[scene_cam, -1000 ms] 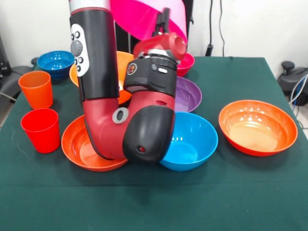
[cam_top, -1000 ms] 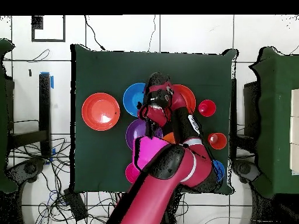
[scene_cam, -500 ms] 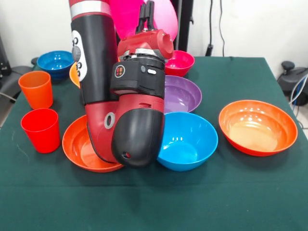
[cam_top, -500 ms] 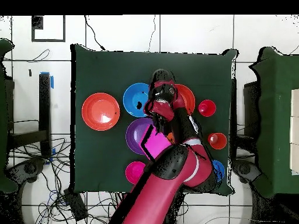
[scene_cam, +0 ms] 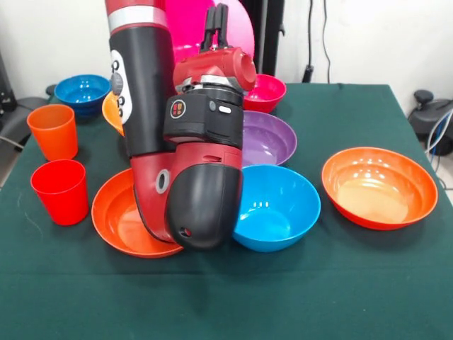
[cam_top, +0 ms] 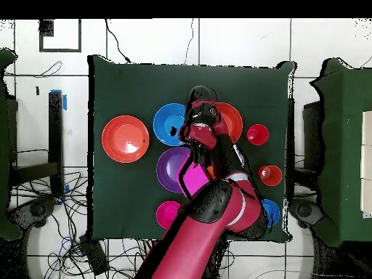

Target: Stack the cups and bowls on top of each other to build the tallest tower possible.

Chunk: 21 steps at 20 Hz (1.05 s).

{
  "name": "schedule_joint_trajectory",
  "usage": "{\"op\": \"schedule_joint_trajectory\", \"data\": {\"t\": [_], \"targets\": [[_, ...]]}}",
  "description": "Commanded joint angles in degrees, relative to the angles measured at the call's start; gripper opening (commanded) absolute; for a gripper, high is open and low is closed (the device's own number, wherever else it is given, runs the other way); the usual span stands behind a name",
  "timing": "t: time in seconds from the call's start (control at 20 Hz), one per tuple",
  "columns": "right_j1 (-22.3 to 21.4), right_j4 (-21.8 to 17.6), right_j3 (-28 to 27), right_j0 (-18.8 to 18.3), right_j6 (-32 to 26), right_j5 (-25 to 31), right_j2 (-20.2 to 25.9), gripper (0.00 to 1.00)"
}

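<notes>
A large pink shape (scene_cam: 187, 25) is seen behind the arm (scene_cam: 191, 149), the gripper (scene_cam: 216, 25) in front of it though its grip cannot be made out, while the blue bowl (scene_cam: 279, 205), purple bowl (scene_cam: 269, 138) and 2 cups (scene_cam: 56, 159) are left on the table (scene_cam: 283, 297).

Bright, even room light from above. Soft white glare sits on the right-hand orange bowl (scene_cam: 379, 186) and the light blue bowl (scene_cam: 274, 207). Faint shadows lie beneath them on the green counter (scene_cam: 340, 283). The front view is sharp.
</notes>
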Motion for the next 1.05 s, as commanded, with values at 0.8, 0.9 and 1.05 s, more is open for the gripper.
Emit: {"op": "schedule_joint_trajectory", "data": {"t": [0.8, 0.9, 1.05], "targets": [[0.0, 5.3, 11.9, -2.0, 4.0, 2.5, 7.4, 1.0], [-4.2, 2.5, 21.0, -5.4, -1.5, -3.5, 7.2, 1.0], [-15.8, 0.4, 36.2, -9.6, -11.5, -18.7, 8.1, 1.0]]}}
